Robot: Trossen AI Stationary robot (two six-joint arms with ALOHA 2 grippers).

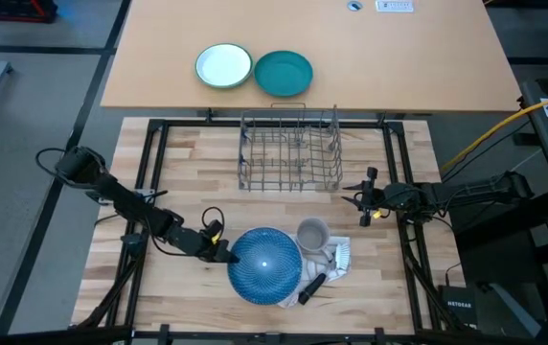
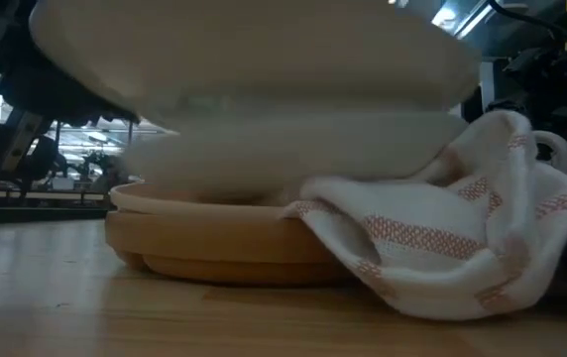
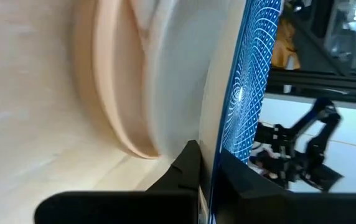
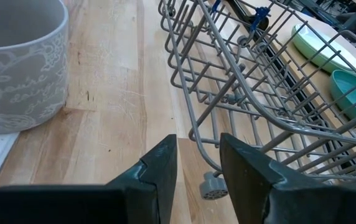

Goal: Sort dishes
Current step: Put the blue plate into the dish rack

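Note:
Three plates are stacked at the table's near middle. The blue patterned plate (image 1: 266, 266) is on top, over the white plate (image 3: 172, 93), which sits on the tan plate (image 2: 214, 248) resting on the table. My left gripper (image 1: 224, 253) is at the stack's left side, shut on the blue plate's rim. My right gripper (image 1: 363, 198) is open and empty, low over the table by the right end of the wire dish rack (image 1: 290, 150). My left gripper pinches the blue plate's left rim (image 3: 214, 163) between its two fingers, one finger on the patterned top and one under the rim. The fingers come nearly level from the table's left. The held rim stands a little above the white plate.
A grey mug (image 1: 312, 233) stands on a white, red-striped towel (image 1: 336, 257) just right of the stack, with a dark utensil (image 1: 310, 287) beside it. A white green-rimmed bowl (image 1: 224, 66) and a teal plate (image 1: 283, 73) sit on the far table behind the rack.

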